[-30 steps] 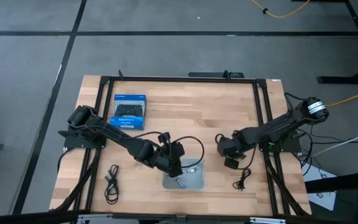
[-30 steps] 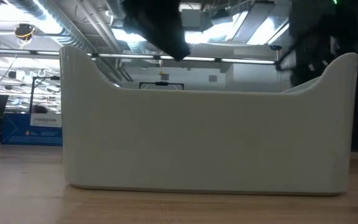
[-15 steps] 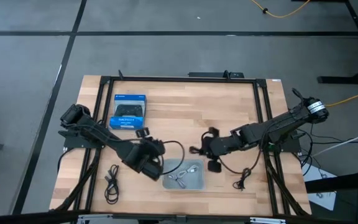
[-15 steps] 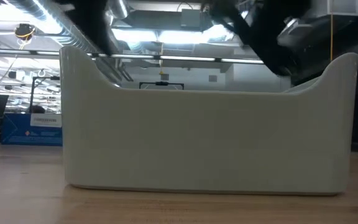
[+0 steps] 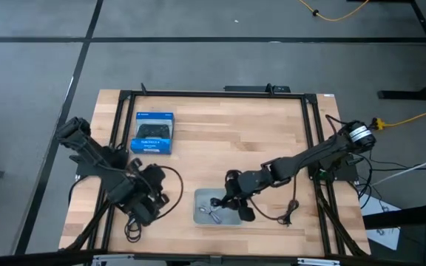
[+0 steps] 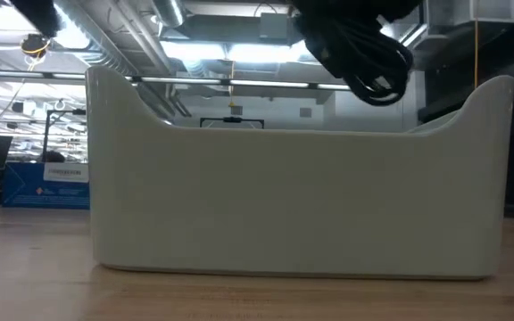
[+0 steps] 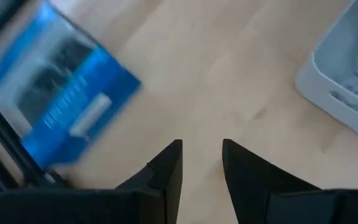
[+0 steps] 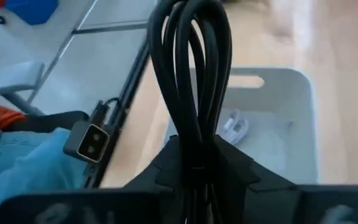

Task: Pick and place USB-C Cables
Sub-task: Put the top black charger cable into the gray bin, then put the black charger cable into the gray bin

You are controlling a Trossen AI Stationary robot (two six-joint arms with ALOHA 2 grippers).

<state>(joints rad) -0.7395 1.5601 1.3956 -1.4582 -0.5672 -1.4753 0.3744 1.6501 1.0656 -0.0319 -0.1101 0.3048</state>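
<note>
My right gripper (image 5: 231, 198) hangs over the grey tray (image 5: 198, 198) and is shut on a black coiled cable (image 8: 191, 68). In the low view that cable (image 6: 373, 62) shows above the tray's wall (image 6: 293, 196). A pale cable (image 5: 213, 214) lies on the tray's floor; the right wrist view also shows this pale cable (image 8: 235, 127). Another black cable (image 5: 132, 222) lies flat on the table near its left near corner. My left gripper (image 7: 201, 162) is open above bare wood between that cable and the tray, touching nothing. My right gripper pinches the black cable bundle at one end of its coil (image 8: 194, 146), between the two fingers. The coil's long loop (image 8: 188, 37) sticks out forward past the fingertips. The cable is lifted clear, above the tray's rim.
The blue game-controller box (image 5: 154, 134) lies at the table's far left. A thin black cord (image 5: 288, 215) lies on the wood right of the tray, under the right arm. A black frame rail (image 5: 198, 94) runs round the table. Bare wood lies between box and tray.
My left gripper has drawn away from above the tray toward the table's left edge, and the pale cable lies in the tray. My right gripper has travelled from the table's right side toward the tray, carrying the black cable, and now stands over it.
</note>
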